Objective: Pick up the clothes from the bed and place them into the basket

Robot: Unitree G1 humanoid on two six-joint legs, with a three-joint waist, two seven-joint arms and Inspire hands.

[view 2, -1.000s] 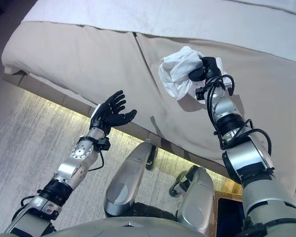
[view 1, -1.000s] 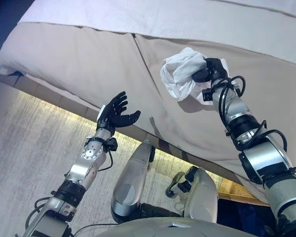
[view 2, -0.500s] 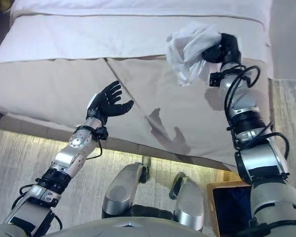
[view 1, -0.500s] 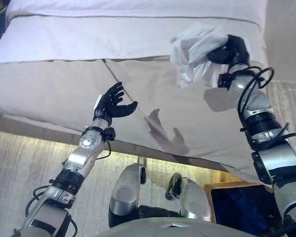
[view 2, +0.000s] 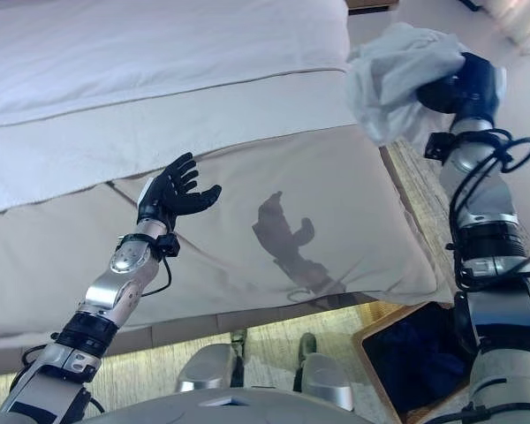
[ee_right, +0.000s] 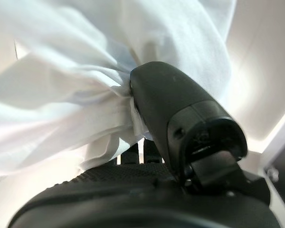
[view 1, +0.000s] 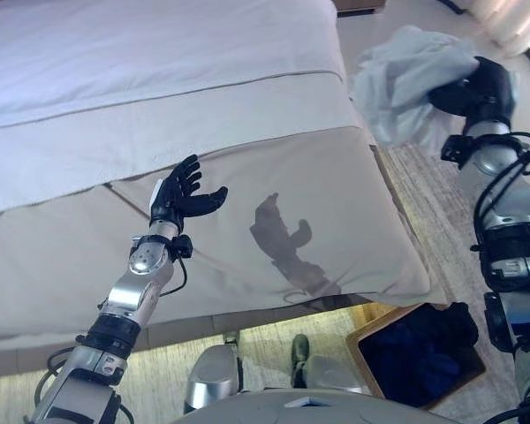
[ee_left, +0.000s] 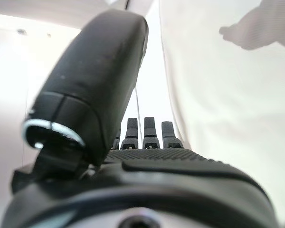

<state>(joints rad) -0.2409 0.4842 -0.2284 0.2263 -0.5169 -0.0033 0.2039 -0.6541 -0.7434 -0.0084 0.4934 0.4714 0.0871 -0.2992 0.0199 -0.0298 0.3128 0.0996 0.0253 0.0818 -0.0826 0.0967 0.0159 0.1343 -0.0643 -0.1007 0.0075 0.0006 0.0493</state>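
Note:
My right hand (view 1: 477, 88) is shut on a bunched white garment (view 1: 406, 75) and holds it in the air past the bed's right corner, above the floor. In the right wrist view the thumb (ee_right: 180, 118) pinches the white cloth (ee_right: 76, 95). A wooden basket (view 1: 364, 334) with dark blue clothes (view 1: 424, 349) inside stands on the floor at the lower right, below the raised arm. My left hand (view 1: 181, 196) is open and empty above the beige bed cover (view 1: 274, 185); its straight fingers (ee_left: 149, 130) show in the left wrist view.
The bed carries a beige cover in front and a white sheet (view 1: 141, 62) behind. Its right corner (view 1: 415, 274) hangs close to the basket. Pale carpet (view 1: 442, 194) runs along the bed's right side.
The whole view has swung right, bringing more of the basket into sight. My right hand has carried the white garment off the bed cover to beyond its right corner. The left hand stays open.

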